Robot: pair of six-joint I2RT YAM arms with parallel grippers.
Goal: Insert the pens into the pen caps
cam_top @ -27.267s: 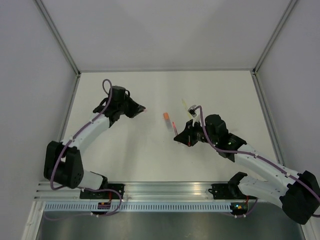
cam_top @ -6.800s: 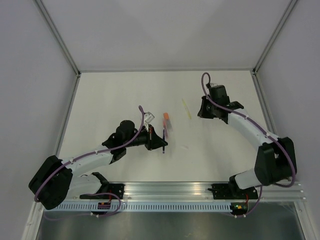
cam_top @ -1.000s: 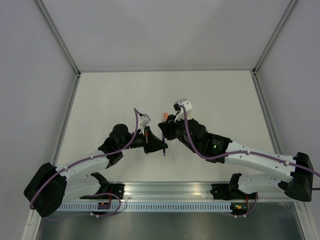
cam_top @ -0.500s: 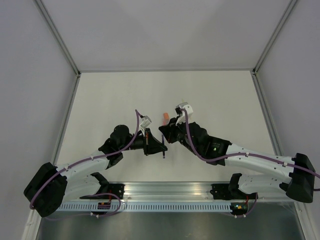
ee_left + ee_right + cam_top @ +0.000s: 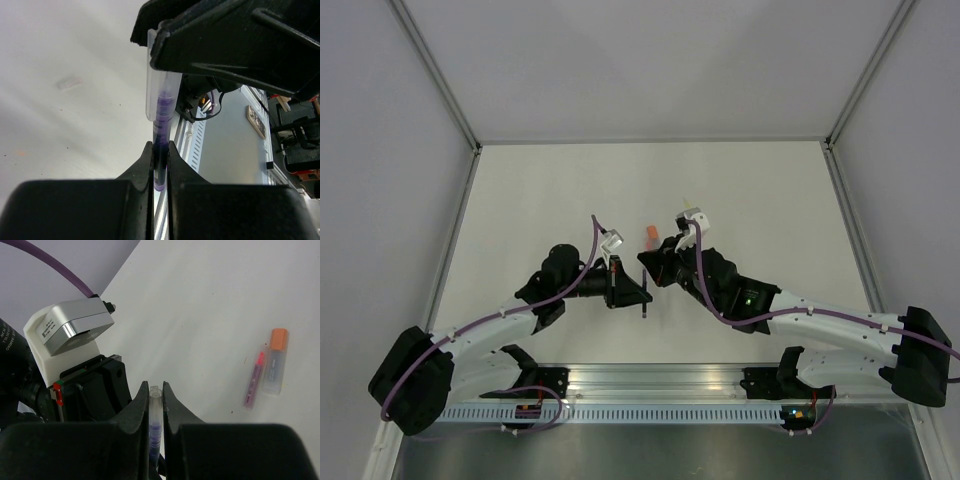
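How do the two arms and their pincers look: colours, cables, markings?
The left arm and right arm have white links and black joints, with a purple cable along each. The left pincer and right pincer are black with tapering fingers. A silver camera block carries a small printed label.

White table — 3 grey walls around it, aluminium rail along near edge.

Arms reach inward, tips meeting; left end effector pinched tight, right end effector pinched narrow.
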